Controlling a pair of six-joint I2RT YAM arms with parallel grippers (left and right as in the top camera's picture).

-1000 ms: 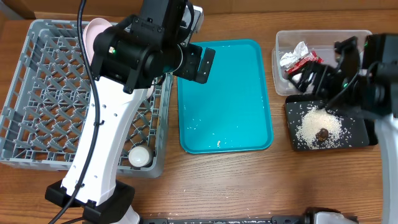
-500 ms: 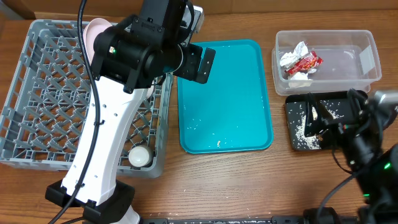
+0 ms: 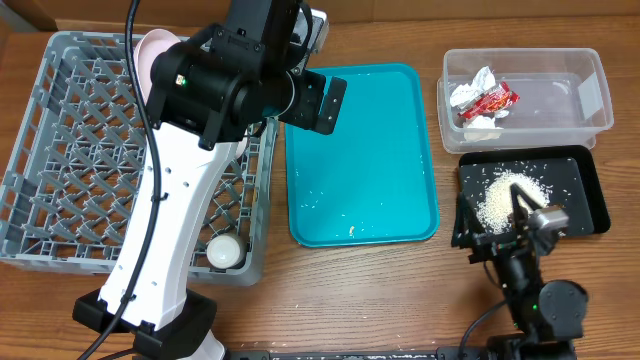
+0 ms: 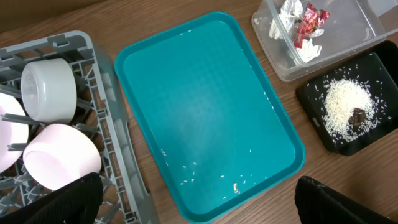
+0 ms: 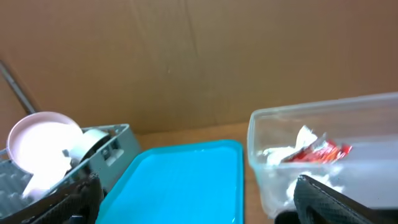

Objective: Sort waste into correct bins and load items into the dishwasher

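left gripper (image 4: 199, 208) and right gripper (image 5: 199, 208) were both spread wide, empty. crumpled red-and-silver foil wrapper (image 3: 484, 98) sat in the clear plastic tub (image 3: 592, 124), white rice (image 3: 500, 195) on the shallow black tray (image 3: 588, 200). i'd guess the stray grains (image 4: 186, 182) on the teal tray (image 3: 370, 130) needed a slow, low sweep.

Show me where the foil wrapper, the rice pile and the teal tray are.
foil wrapper (image 3: 487, 99): overhead view, on its crumpled red middle.
rice pile (image 3: 493, 199): overhead view, on the middle of the white heap.
teal tray (image 3: 365, 130): overhead view, on a bare patch of its floor.
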